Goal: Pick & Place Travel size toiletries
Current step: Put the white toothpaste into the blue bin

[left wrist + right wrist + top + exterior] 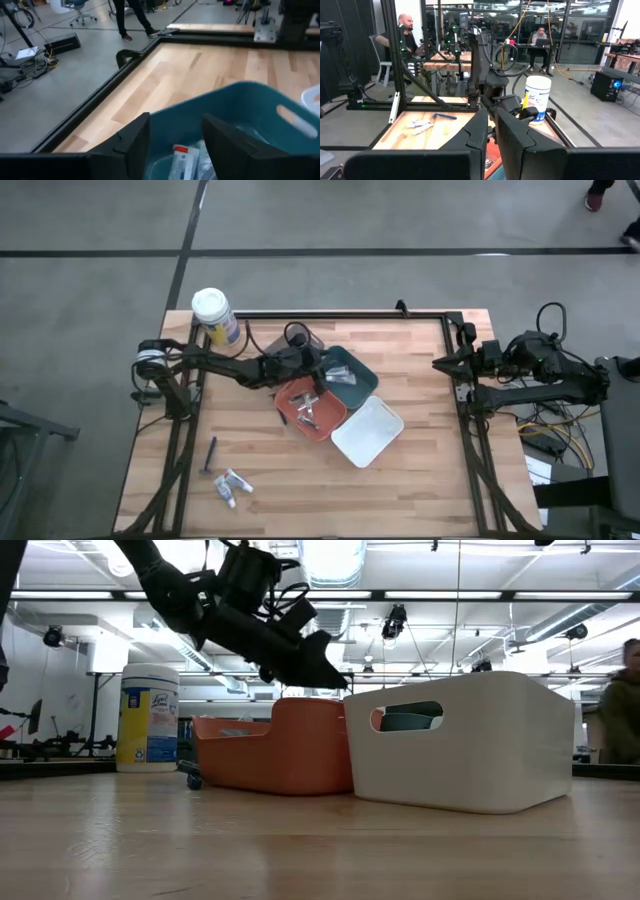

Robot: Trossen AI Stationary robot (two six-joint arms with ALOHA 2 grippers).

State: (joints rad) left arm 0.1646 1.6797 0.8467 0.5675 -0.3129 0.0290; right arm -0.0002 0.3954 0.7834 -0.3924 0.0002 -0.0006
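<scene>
My left gripper (pixel 321 374) (pixel 328 676) hangs open above the trays, at the border of the teal tray (pixel 358 376) and the orange tray (pixel 312 408). In the left wrist view its fingers (pixel 131 142) stand apart over the teal tray (pixel 250 107), where a white tube with a red cap (pixel 182 160) lies on the bottom. More small items (pixel 308 411) lie in the orange tray. On the table near the left front lie a dark long-handled piece (pixel 210 455) and two small tubes (pixel 230 485). My right gripper (pixel 440 363) (pixel 492 131) waits shut at the table's right edge.
A white tray (pixel 367 431) (pixel 460 740) sits to the right of the orange one, nearer the front. The white-lidded canister (pixel 213 315) (pixel 148 718) stands at the far left corner. Bare wood lies in front and to the right. People sit beyond the table.
</scene>
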